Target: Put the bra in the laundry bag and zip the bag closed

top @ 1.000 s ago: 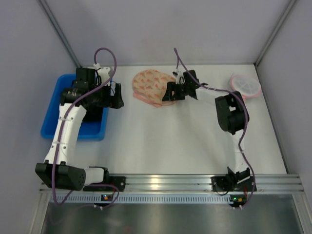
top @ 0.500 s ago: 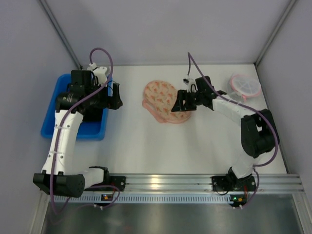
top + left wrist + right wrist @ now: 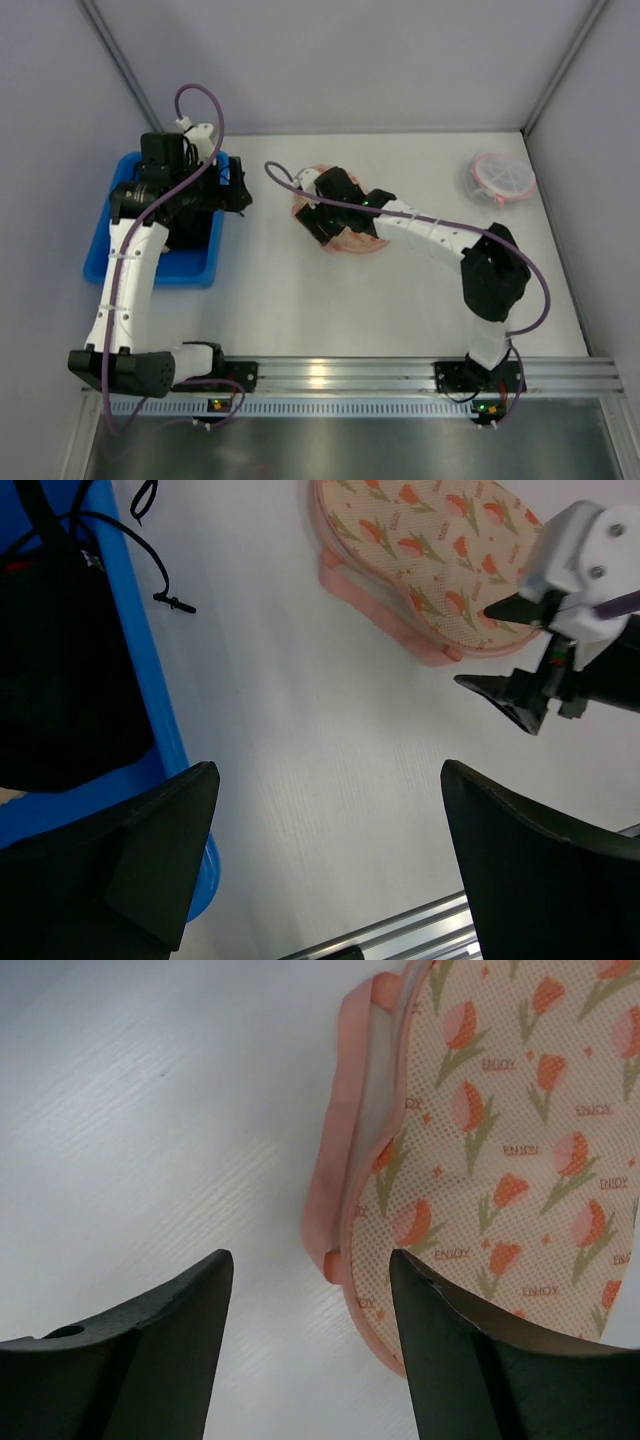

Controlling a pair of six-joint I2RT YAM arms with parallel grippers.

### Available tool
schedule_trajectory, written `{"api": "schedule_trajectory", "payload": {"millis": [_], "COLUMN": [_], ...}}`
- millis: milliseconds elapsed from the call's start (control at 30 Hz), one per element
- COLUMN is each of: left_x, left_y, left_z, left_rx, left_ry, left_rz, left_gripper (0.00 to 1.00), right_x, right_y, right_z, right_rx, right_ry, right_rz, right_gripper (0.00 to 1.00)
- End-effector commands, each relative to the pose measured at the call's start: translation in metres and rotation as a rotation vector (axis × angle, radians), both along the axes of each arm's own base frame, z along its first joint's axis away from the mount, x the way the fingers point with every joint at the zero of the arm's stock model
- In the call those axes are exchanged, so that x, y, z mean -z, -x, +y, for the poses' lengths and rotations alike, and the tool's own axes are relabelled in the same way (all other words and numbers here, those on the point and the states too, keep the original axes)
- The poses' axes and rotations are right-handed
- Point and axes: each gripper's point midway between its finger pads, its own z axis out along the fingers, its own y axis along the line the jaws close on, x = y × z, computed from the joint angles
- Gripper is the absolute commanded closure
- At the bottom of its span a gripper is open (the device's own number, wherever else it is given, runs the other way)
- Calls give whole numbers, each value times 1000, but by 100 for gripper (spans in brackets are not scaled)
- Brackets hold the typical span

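R jaws spread over flat peach tulip-print cloth pouch [image 3: 500, 1160]; L jaws spread, by blue plastic tub [image 3: 190, 268].

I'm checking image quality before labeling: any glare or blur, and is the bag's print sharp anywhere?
Right wrist: bag print crisp, lettering readable; right fingers dark, slightly soft. Left wrist: bag sharp, left fingers black silhouettes. Top: glare on the rail, no blur.
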Motion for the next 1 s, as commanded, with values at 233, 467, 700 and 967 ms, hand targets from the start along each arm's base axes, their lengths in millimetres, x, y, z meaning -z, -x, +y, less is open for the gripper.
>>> {"api": "schedule_trajectory", "payload": {"millis": [233,467,700,967], "left_x": [-6,-2,-2,-7], "left_y": [-12,-13,-12,-10], "left_z": [9,13,14,12], "left_rx": [-58,-74,-73,-54], "left_ry": [-16,-34,-42,-37], "left_rz": [-32,-27,-29,-56], "left_gripper": [2,2,2,2], "right_x": [67,85,48,0], "right_y": [-33,-40,-35,-11], "right_z": [-7,-8,1,22], "right_rx": [50,48,36,-38], "right_ry": [344,393,306,126], "right_rz": [-105,-111,-109,-31], "right_gripper": [39,78,100,100]}}
